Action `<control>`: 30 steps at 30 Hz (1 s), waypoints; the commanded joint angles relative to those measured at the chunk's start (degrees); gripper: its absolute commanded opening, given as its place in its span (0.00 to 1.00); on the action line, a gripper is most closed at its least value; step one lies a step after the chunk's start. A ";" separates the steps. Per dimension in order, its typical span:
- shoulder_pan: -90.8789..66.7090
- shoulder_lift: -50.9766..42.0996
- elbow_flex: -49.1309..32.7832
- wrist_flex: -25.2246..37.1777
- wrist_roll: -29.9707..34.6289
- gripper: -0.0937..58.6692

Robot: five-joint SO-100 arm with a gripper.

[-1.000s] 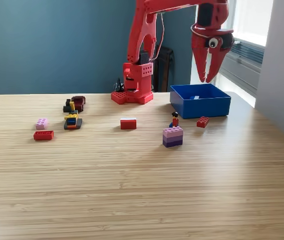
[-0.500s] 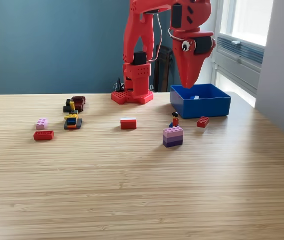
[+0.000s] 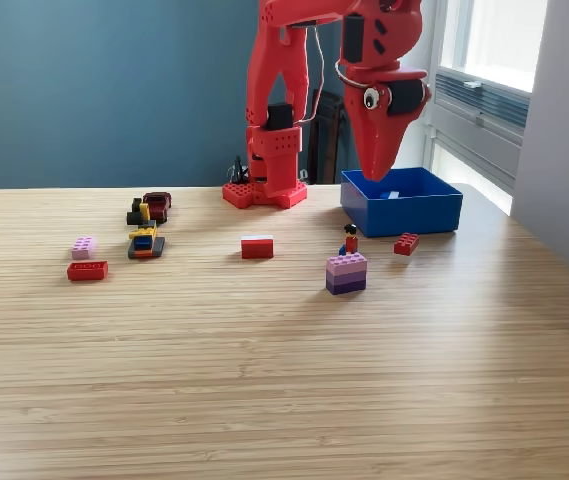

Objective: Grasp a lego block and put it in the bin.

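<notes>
Our gripper (image 3: 376, 172) hangs in front of the bin (image 3: 401, 212), fingers pressed together, holding nothing we can see. Loose blocks wait on the bench (image 3: 284, 380), one red block (image 3: 405, 243) at the bin's six o'clock.

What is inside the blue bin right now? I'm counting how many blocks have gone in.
Inside the blue bin, one small pale piece shows near the back wall. The front wall hides the nearer floor, so more blocks could lie there unseen. The gripper hangs in front of the bin's left side.
</notes>
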 commanded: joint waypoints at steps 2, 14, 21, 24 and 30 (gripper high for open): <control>0.97 6.33 -0.18 -1.49 0.44 0.04; -0.26 6.33 2.46 -3.34 4.13 0.04; -0.88 6.33 4.22 -3.25 11.43 0.04; 0.00 6.33 5.89 -3.34 12.92 0.04; 0.44 7.12 7.29 -3.34 12.57 0.04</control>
